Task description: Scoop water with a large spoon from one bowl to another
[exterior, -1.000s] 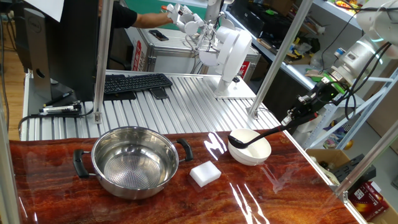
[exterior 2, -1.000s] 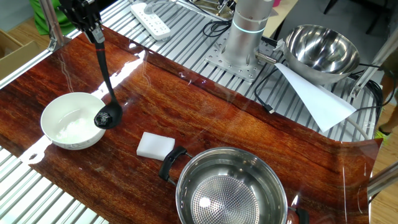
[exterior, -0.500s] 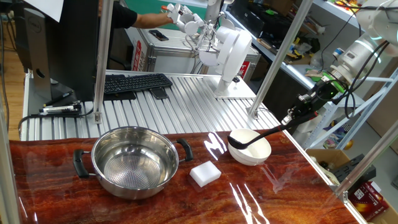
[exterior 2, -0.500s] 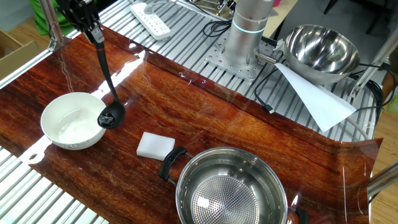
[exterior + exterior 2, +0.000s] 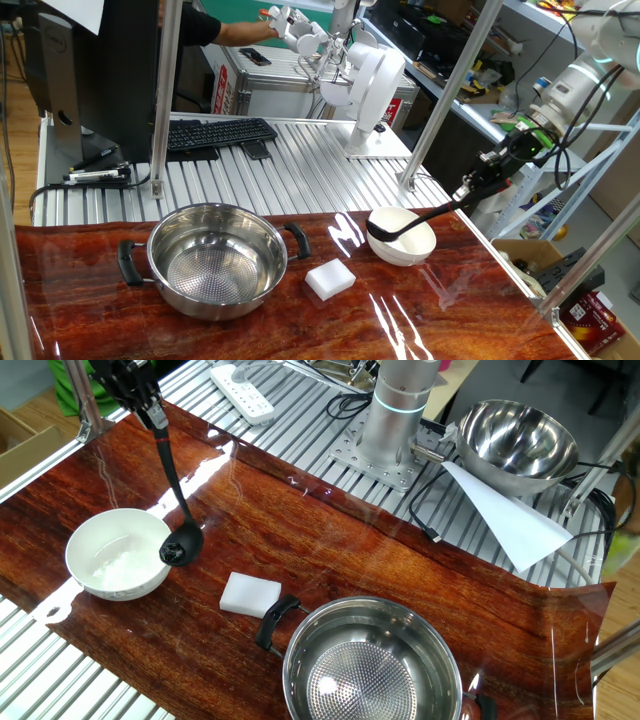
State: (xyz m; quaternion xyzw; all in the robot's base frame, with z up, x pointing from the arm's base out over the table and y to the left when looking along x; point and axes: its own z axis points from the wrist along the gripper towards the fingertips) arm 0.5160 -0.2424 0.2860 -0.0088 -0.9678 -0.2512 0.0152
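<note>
My gripper [image 5: 468, 193] is shut on the end of the large spoon's thin handle, out past the table's right edge. The black spoon [image 5: 420, 215] slants down to its round cup, which hangs at the left rim of the white bowl [image 5: 408, 250]. In the other fixed view the gripper [image 5: 150, 408] is at the top left, and the spoon's cup [image 5: 180, 550] sits level at the right rim of the white bowl [image 5: 118, 588]. The steel pot [image 5: 214, 300] with two black handles stands to the left on the wooden top. The other fixed view shows that pot [image 5: 340, 625] at the bottom edge.
A white rectangular block [image 5: 330, 279] lies between pot and bowl. Metal frame posts [image 5: 438, 95] rise behind the table. A keyboard [image 5: 215, 133] lies at the back. The arm's base [image 5: 395, 410], a second steel bowl [image 5: 520, 438] and a white paper sheet [image 5: 505, 520] are at the far side.
The spoon's cup has drifted a little away from the white bowl's middle toward the pot side. The gripper has hardly moved, and its hold on the handle is the same.
</note>
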